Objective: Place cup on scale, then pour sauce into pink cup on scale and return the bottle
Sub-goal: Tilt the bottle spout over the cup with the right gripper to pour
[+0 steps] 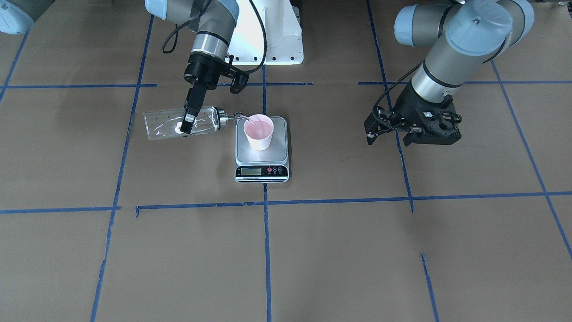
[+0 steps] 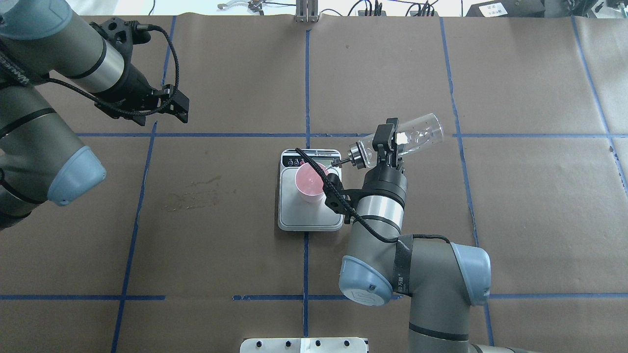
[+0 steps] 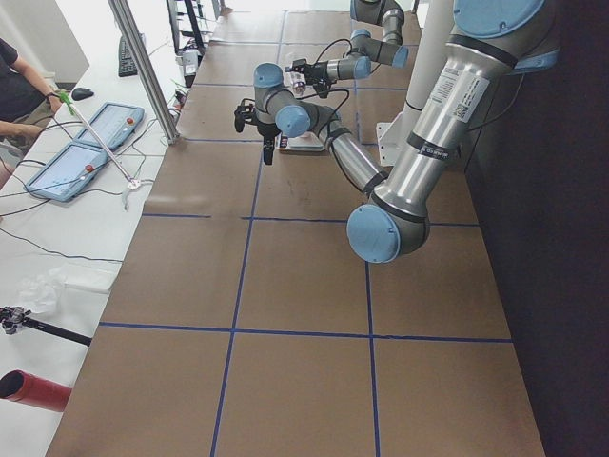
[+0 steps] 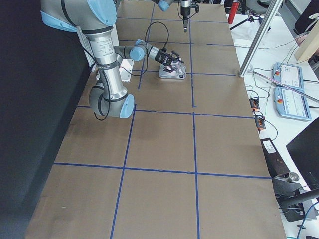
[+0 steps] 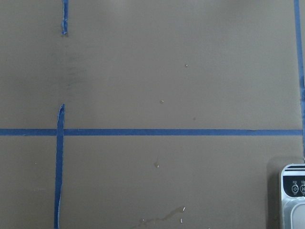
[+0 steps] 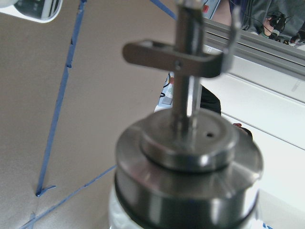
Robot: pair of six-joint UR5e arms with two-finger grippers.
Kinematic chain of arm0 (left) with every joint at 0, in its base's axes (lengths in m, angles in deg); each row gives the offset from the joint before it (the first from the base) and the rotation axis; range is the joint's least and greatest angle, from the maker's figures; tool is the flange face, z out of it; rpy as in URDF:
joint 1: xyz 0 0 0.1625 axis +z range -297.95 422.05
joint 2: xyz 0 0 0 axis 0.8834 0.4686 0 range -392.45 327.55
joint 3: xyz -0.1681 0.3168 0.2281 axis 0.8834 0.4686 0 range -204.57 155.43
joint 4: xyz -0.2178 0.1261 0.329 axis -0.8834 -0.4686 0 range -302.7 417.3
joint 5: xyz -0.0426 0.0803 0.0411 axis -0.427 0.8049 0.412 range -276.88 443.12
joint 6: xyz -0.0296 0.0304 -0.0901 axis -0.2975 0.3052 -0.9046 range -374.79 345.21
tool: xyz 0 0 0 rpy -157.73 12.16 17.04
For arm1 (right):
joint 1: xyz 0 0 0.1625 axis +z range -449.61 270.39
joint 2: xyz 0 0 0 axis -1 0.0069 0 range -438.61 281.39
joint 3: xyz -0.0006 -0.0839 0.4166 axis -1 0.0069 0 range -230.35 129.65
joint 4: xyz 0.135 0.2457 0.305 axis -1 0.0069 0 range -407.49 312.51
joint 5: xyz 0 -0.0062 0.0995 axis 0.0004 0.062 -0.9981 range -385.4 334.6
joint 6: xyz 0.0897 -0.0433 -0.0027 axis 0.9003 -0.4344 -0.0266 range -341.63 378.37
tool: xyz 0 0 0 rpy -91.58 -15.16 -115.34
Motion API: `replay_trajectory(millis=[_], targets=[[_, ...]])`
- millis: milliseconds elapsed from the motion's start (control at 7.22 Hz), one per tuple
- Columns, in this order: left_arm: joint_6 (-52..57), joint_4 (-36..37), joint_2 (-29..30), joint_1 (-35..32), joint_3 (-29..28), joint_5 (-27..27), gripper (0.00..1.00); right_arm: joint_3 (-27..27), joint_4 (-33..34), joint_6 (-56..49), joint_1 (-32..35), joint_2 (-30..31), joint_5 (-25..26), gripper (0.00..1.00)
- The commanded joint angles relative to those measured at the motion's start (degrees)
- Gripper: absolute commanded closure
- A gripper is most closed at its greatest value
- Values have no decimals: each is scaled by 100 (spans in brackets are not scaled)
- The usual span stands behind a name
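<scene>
The pink cup [image 1: 259,132] stands upright on the steel scale [image 1: 278,154], near the platform's middle; it also shows in the overhead view [image 2: 310,182]. My right gripper [image 1: 187,124] is shut on the clear glass bottle [image 1: 163,126] and holds it lying about level. Its metal spout [image 1: 237,117] reaches the cup's rim, and a thin clear stream seems to run into the cup. The right wrist view shows the bottle's collar [image 6: 188,162] close up. My left gripper [image 1: 392,134] hovers open and empty, well off to the scale's side.
Brown paper with a grid of blue tape lines [image 2: 306,113] covers the table. A faint dried stain [image 2: 191,196] lies between the scale [image 2: 294,215] and my left arm. The white robot base [image 1: 268,36] is behind the scale. The scale's corner [image 5: 293,191] shows in the left wrist view.
</scene>
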Motion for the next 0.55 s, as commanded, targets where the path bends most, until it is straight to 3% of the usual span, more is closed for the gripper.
replay_trajectory(millis=[0, 416], targets=[[-1, 0, 3, 0, 6, -4, 5, 22, -45, 1213, -11, 62, -56, 100], [-1, 0, 3, 0, 15, -4, 5, -4, -72, 2893, -47, 81, -196, 100]])
